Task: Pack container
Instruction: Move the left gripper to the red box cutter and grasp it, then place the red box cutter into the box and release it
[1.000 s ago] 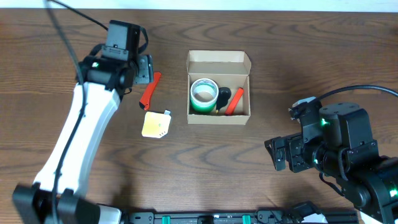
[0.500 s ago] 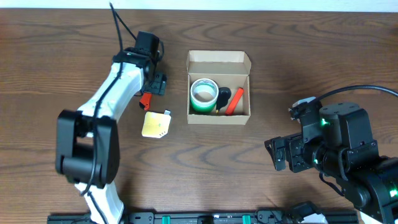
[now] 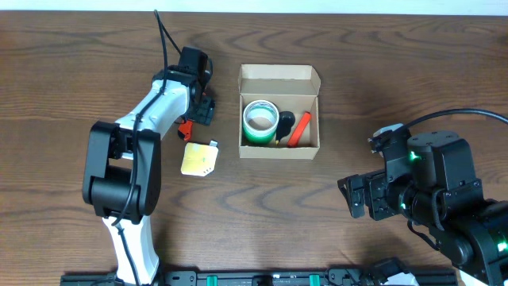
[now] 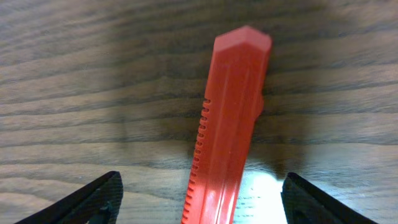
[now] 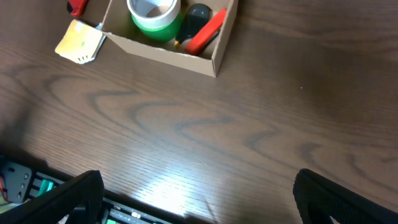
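The tan cardboard box (image 3: pixel 278 76) stands open at the table's middle back. It holds a green tape roll (image 3: pixel 259 121), a black item (image 3: pixel 286 123) and a red cutter (image 3: pixel 300 129). A second red cutter (image 3: pixel 187 128) lies on the table left of the box. My left gripper (image 3: pixel 198 107) is low over it and hides most of it. In the left wrist view this cutter (image 4: pixel 231 118) lies between the open fingers (image 4: pixel 200 186), which are apart from it. My right gripper (image 3: pixel 355 197) is open and empty, front right of the box (image 5: pixel 168 53).
A yellow-and-white small packet (image 3: pixel 199 160) lies on the table front left of the box; it also shows in the right wrist view (image 5: pixel 81 42). A black rail runs along the table's front edge (image 5: pixel 37 183). The left arm's cable hangs over the back left.
My left arm has swung right and come down over the red cutter on the table, now covering most of it. The right arm has not moved.
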`<state>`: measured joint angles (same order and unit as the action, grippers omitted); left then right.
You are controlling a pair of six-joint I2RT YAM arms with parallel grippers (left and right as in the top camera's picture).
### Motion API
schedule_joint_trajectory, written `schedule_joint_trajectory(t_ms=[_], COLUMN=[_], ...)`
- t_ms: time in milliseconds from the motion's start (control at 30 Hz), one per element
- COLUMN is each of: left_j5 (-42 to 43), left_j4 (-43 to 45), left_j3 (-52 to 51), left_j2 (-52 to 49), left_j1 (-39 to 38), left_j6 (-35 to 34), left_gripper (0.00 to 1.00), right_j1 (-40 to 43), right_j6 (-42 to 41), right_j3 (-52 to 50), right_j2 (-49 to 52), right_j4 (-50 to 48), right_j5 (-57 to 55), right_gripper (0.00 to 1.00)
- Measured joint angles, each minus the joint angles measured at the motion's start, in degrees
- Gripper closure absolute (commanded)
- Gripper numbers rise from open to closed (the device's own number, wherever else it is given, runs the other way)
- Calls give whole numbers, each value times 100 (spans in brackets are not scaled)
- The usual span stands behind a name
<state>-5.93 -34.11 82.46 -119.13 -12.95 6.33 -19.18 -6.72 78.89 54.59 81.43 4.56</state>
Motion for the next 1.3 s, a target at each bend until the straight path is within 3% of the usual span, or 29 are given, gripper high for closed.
schedule_joint_trajectory(t_ms=[333,800,1033,1300], left_j5=[144,728,748,748], left_j4=[55,57,74,-323], left_j3=[0,0,0,166], left_j2=[-76,-109,-109,-109], left_j1=[94,442,466,466], left_j6=[20,107,114,33], left_gripper=[40,79,94,94], right_j1=[0,0,0,0], right_j6=[0,2,0,2], right_j3=[-2,0,-2,-2], right_j2=[0,0,0,0], right_j4=[0,0,0,0], right_j5=[0,0,0,0], right_gripper=[1,1,1,1])
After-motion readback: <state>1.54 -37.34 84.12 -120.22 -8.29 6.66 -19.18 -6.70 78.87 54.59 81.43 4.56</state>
